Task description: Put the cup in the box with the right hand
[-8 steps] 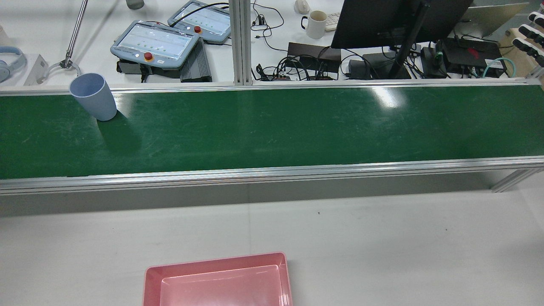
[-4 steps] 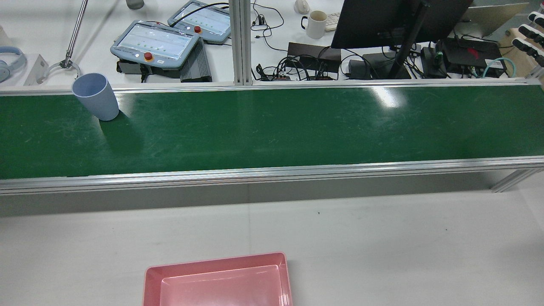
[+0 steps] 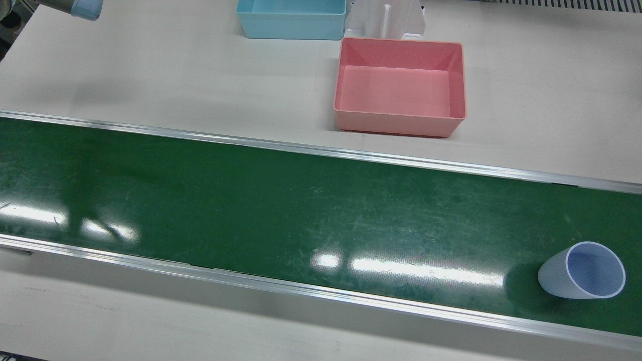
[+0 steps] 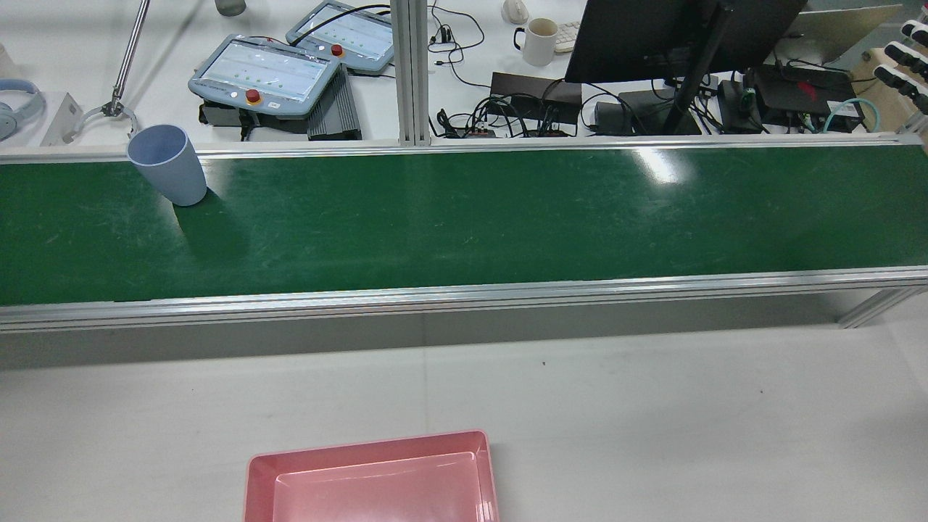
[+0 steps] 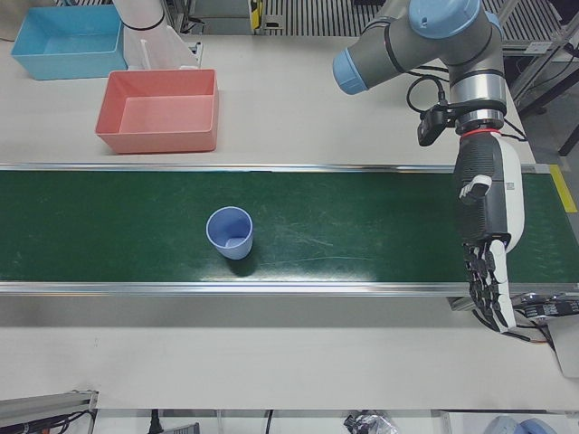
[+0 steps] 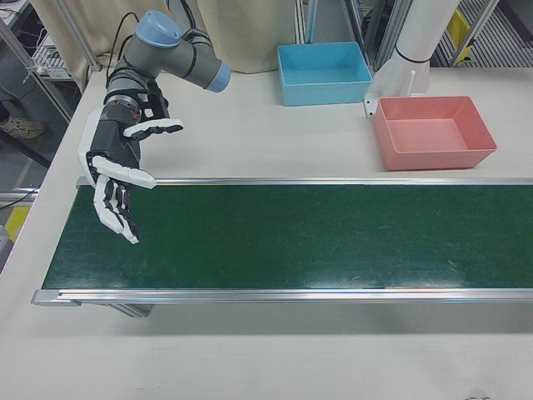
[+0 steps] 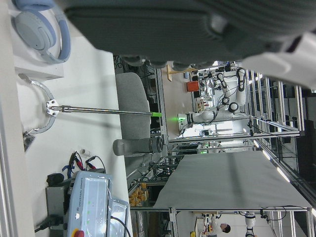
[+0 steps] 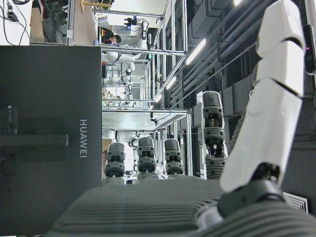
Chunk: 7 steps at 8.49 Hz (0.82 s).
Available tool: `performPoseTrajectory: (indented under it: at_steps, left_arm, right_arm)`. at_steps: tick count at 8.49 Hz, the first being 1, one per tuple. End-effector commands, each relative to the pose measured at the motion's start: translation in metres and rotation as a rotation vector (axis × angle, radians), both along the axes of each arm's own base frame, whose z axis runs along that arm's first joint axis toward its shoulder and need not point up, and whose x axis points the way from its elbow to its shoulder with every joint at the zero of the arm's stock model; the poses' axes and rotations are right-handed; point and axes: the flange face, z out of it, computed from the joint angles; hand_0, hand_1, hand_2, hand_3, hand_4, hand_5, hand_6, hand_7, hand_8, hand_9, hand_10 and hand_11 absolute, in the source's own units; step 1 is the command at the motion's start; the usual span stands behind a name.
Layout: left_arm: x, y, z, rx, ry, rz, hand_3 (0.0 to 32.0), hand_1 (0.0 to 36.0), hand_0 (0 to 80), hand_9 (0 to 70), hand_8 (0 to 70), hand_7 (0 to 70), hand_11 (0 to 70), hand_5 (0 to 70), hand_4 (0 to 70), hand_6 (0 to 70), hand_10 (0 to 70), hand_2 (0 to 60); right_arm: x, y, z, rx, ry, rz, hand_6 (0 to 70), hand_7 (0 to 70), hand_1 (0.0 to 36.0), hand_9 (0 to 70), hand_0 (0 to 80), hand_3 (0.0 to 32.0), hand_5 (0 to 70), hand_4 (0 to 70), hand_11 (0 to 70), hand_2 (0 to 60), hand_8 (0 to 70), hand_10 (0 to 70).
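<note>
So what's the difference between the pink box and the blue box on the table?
The pink box is salmon pink, while the blue box is light blue. The pink box sits nearer the green belt; the blue box sits farther back, toward the robot's side. In the front view the pink box shows whole, but the blue box is cut off by the top edge. Both are open-topped, rectangular, and have nothing inside where visible.

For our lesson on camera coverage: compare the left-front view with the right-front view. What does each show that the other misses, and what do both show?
Only the left-front view shows the cup upright on the belt and the left hand, open, over the belt's end. Only the right-front view shows the right hand, open, over the opposite end. Both show the belt, the pink box and the blue box.
</note>
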Motion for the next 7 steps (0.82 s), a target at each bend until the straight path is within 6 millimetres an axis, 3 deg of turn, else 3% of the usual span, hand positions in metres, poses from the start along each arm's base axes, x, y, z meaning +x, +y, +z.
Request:
performPoseTrajectory:
  at_steps: [1, 7]
  left_arm:
    - [0.0000, 0.0001, 0.0003, 0.000, -0.001, 0.000, 0.0, 0.0, 0.0, 0.0, 0.0, 0.0, 0.0, 0.0, 0.0, 0.0, 0.0, 0.0]
    - [0.0001, -0.0004, -0.0006, 0.001, 0.000, 0.000, 0.0, 0.0, 0.0, 0.0, 0.0, 0.0, 0.0, 0.0, 0.0, 0.0, 0.0, 0.0]
  right_arm:
    - [0.0000, 0.0000, 0.0001, 0.000, 0.001, 0.000, 5.0, 23.1, 17.6, 15.6, 51.4, 7.2, 6.2, 27.3, 15.1, 11.8, 12.1, 9.7]
    - [0.0000, 0.0000, 0.0001, 0.000, -0.001, 0.000, 4.9, 22.9, 17.6, 15.5, 51.4, 7.6, 6.2, 26.7, 15.0, 11.3, 12.1, 9.7]
